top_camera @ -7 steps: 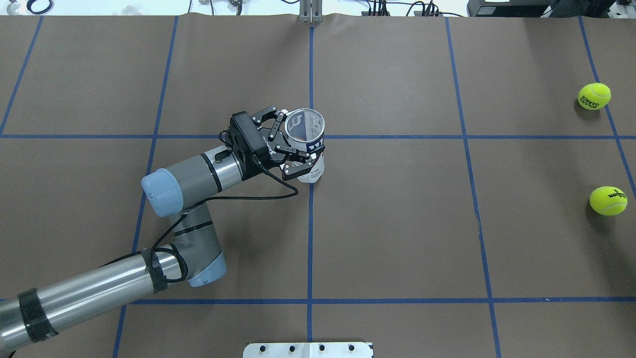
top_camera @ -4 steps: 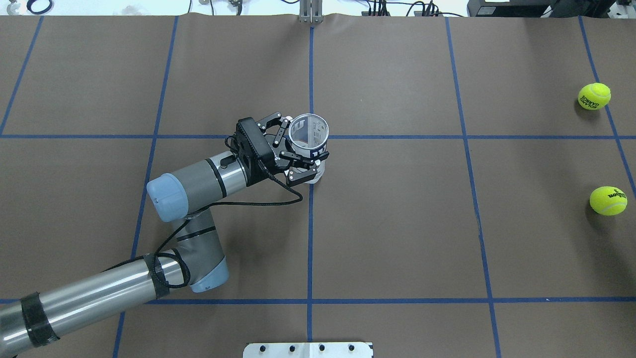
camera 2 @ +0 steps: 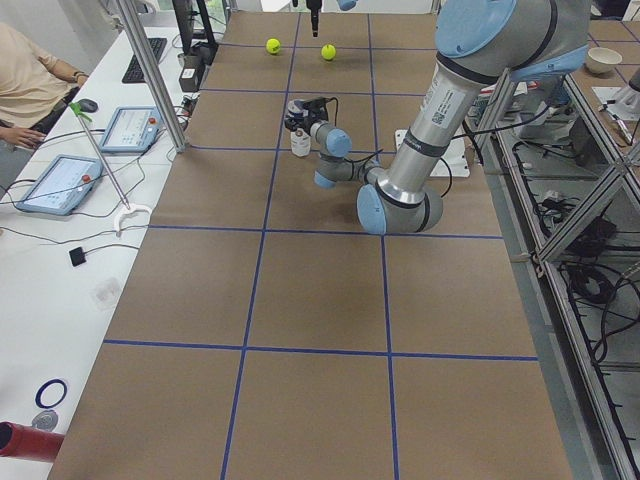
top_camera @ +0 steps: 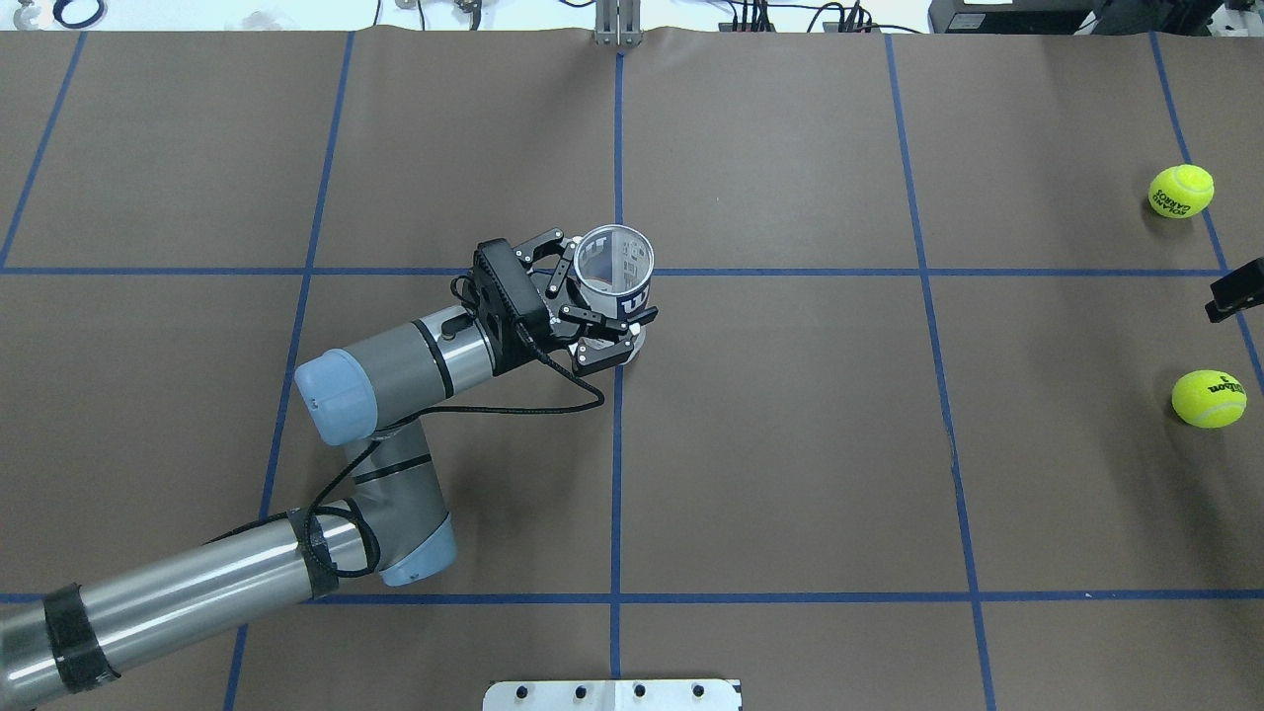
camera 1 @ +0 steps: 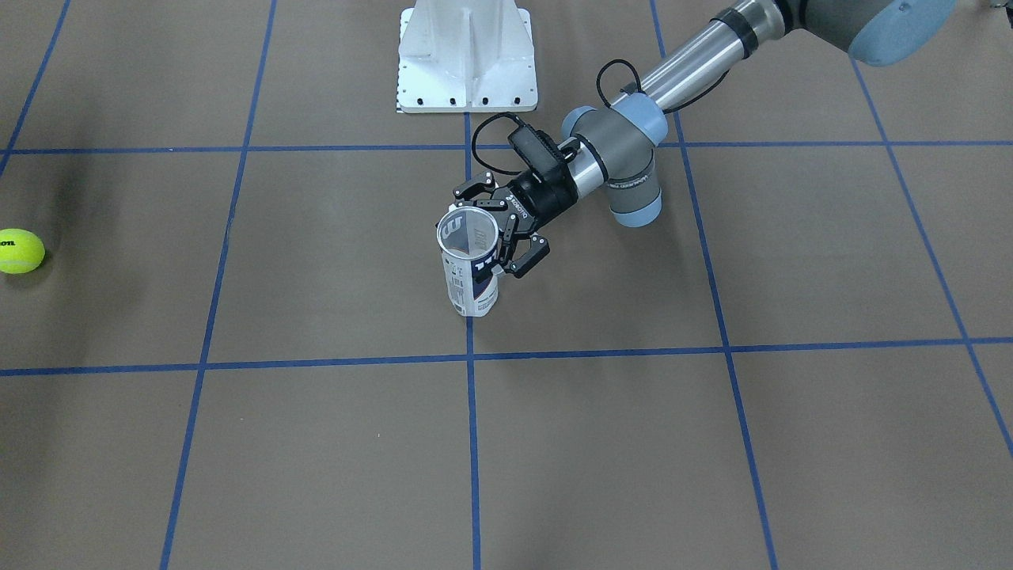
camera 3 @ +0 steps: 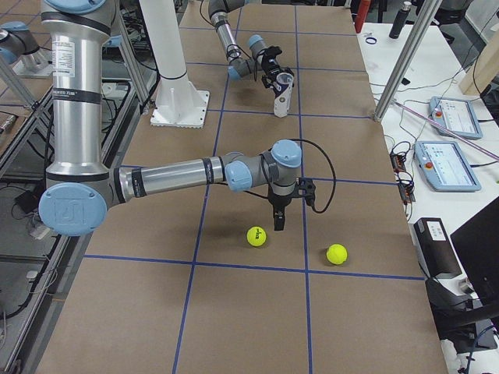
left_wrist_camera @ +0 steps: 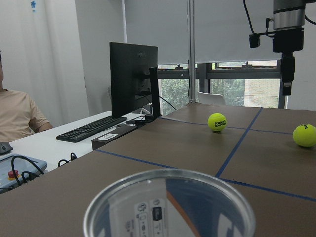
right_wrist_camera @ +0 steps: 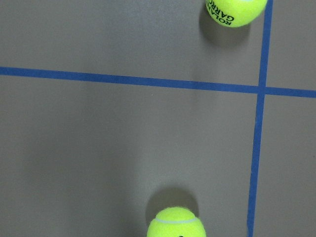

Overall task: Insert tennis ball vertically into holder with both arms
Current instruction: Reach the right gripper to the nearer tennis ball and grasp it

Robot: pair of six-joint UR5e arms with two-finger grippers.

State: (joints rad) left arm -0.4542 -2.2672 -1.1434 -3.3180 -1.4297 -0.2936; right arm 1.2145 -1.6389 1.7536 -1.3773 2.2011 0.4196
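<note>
The holder (top_camera: pixel 614 259) is a clear can with a navy and white label, standing open end up near the table's middle (camera 1: pixel 473 293). My left gripper (top_camera: pixel 600 296) is open around its upper part from the side (camera 1: pixel 506 237). The can's rim fills the bottom of the left wrist view (left_wrist_camera: pixel 170 173). The Wilson tennis ball (top_camera: pixel 1209 398) lies far right on the table (camera 3: pixel 256 235). My right gripper (top_camera: pixel 1234 291) hangs pointing down above the table just beyond this ball (camera 3: pixel 277 220). I cannot tell whether it is open or shut. It holds nothing.
A second tennis ball (top_camera: pixel 1181 191) with other print lies farther back at the right (right_wrist_camera: pixel 236 11). The white pedestal (camera 1: pixel 465 55) stands at the robot's edge. An operator, tablets, a keyboard and a monitor (left_wrist_camera: pixel 133 79) are at the far side.
My left gripper has shifted slightly right and brought the holder from a tilt to nearly upright. The right gripper has come into view at the right edge.
</note>
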